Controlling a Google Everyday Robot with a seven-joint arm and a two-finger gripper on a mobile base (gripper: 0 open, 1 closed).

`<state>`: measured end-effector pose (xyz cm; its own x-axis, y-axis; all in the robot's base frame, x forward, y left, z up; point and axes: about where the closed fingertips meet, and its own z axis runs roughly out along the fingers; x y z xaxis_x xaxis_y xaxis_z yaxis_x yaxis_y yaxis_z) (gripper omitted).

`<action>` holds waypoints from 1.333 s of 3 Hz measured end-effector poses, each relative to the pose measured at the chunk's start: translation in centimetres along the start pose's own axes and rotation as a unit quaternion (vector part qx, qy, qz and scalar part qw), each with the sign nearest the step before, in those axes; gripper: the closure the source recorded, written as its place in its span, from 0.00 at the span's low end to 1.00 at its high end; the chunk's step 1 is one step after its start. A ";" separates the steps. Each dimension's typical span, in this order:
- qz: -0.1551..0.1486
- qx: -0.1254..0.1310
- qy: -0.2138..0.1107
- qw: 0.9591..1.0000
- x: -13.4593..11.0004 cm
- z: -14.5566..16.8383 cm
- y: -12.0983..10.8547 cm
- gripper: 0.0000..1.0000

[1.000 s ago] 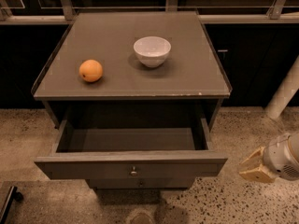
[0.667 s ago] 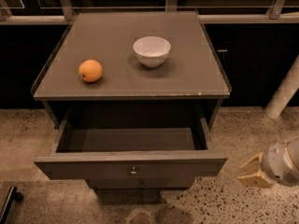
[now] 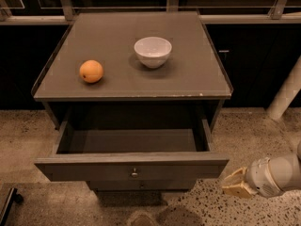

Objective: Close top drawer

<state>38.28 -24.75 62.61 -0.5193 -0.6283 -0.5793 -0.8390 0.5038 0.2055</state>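
Note:
The top drawer (image 3: 131, 169) of a grey-brown cabinet is pulled far out and its inside looks empty. Its plain flat front has one small round metal knob (image 3: 134, 172) at the centre. A narrower drawer front (image 3: 141, 185) shows just below it. My gripper (image 3: 236, 184) is low at the right, just off the drawer front's right end and at about the same height, pointing left toward it. It holds nothing.
An orange (image 3: 91, 71) and a white bowl (image 3: 153, 51) sit on the cabinet top (image 3: 188, 79). A white pole (image 3: 287, 91) leans at the right. The floor is speckled terrazzo (image 3: 244, 131). A dark object (image 3: 7, 204) lies at the lower left.
My gripper has drifted slightly down and to the left, closer to the drawer front's right end. The drawer has not moved.

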 end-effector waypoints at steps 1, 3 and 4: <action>-0.008 -0.017 -0.031 0.999 -1.3 3.4 -1.4 1.00; -0.045 -0.003 -0.041 0.998 -5.6 4.9 -3.0 1.00; -0.045 -0.003 -0.041 0.998 -5.6 4.9 -3.0 1.00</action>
<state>44.50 -19.83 61.42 -0.4272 -0.6196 -0.6584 -0.8825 0.4442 0.1545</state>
